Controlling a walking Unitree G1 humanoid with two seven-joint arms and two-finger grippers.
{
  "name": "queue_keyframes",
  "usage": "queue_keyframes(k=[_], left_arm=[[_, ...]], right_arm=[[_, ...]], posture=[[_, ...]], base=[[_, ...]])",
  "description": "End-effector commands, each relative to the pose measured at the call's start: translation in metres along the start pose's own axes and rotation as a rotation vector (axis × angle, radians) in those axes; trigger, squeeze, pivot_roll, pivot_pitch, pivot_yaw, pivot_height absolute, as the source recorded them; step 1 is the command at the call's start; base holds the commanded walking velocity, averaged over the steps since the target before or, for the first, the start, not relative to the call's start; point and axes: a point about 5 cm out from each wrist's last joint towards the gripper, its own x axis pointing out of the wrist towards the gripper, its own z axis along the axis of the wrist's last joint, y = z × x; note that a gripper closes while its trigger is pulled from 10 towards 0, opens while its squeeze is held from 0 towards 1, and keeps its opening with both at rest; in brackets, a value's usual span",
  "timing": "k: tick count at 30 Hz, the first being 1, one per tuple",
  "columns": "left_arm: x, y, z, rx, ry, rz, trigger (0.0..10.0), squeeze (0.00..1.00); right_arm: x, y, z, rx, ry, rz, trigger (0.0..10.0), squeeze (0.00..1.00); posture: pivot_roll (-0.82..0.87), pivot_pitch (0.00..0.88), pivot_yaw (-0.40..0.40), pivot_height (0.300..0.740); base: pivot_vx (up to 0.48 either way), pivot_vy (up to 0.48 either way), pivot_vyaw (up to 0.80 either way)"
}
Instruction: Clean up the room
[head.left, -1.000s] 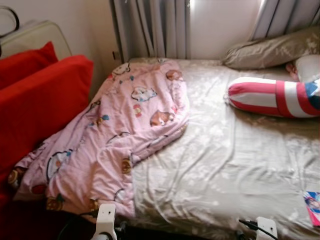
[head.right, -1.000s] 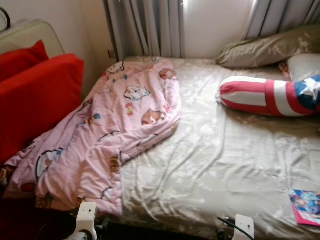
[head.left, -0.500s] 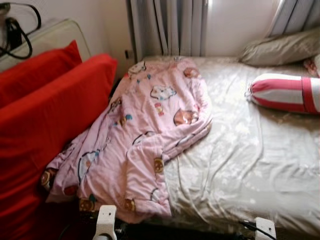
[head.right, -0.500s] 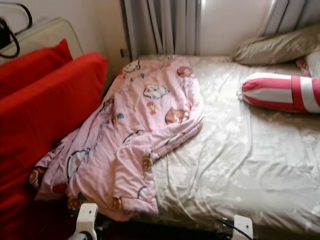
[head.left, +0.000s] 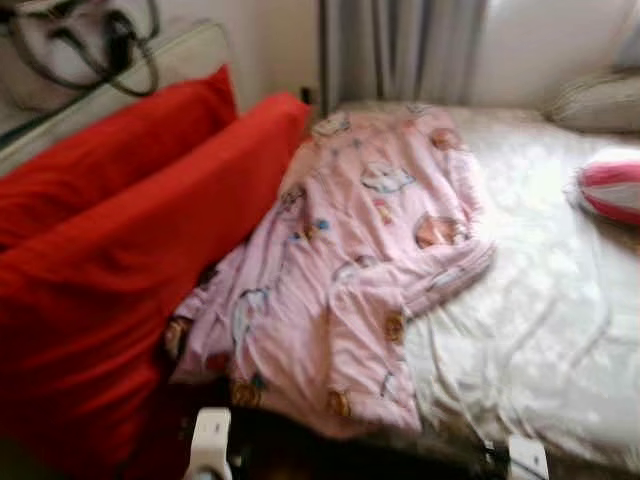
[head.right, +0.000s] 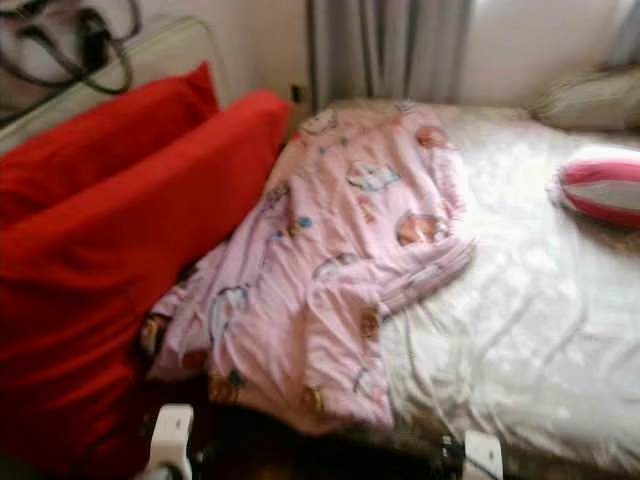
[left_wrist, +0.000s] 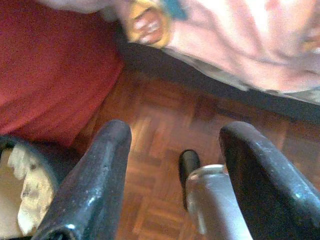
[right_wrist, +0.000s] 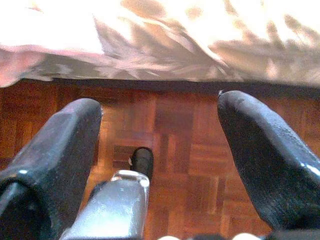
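red cushions (head.left: 120, 260) beside pink blanket (head.left: 370, 260) on bed (head.left: 560, 320)

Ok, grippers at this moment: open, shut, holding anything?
Left gripper: open, empty, hanging over the wooden floor by the pink blanket.
Right gripper: open, empty, over the floor at the edge of the bed.
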Motion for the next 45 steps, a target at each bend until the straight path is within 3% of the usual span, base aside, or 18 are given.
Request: queue_keyframes(k=[1, 14, 29, 36, 45], left_arm=[[-0.0018, 0.0012, -0.0071, -0.002, 0.028, 0.008, 10.0, 0.0], [-0.0014, 0.0002, -0.0065, -0.008, 0.026, 0.006, 10.0, 0.0], [-0.002, -0.0027, -0.0095, -0.017, 0.031, 0.0, 10.0, 0.0], [-0.0016, -0.0024, -0.0079, -0.031, 0.023, 0.006, 10.0, 0.0], [-0.0003, 0.004, 0.0, -0.054, -0.004, 0.036, 10.0, 0.0]], right_arm=[[-0.0009, -0.0005, -0.0034, -0.009, 0.012, 0.002, 10.0, 0.0], [-0.0007, 0.0005, -0.0036, -0.003, 0.01, 0.0, 10.0, 0.0], [-0.0012, -0.0043, -0.002, 0.04, -0.003, -0.038, 10.0, 0.0], [-0.002, -0.0051, -0.0063, 0.045, 0.019, -0.041, 10.0, 0.0], [-0.0006, -0.0046, 0.0007, 0.071, -0.016, -0.044, 10.0, 0.0]], posture=[[0.06, 0.054, 0.031, 0.74], [0.05, 0.049, 0.031, 0.74], [0.05, 0.026, 0.024, 0.74], [0.05, 0.018, 0.021, 0.74], [0.06, 0.075, 0.015, 0.74]], base=[[0.0, 0.0, 0.8], [0.0, 0.0, 0.8], [0.0, 0.0, 0.0], [0.11, 0.0, -0.61], [0.287, 0.0, -0.52]])
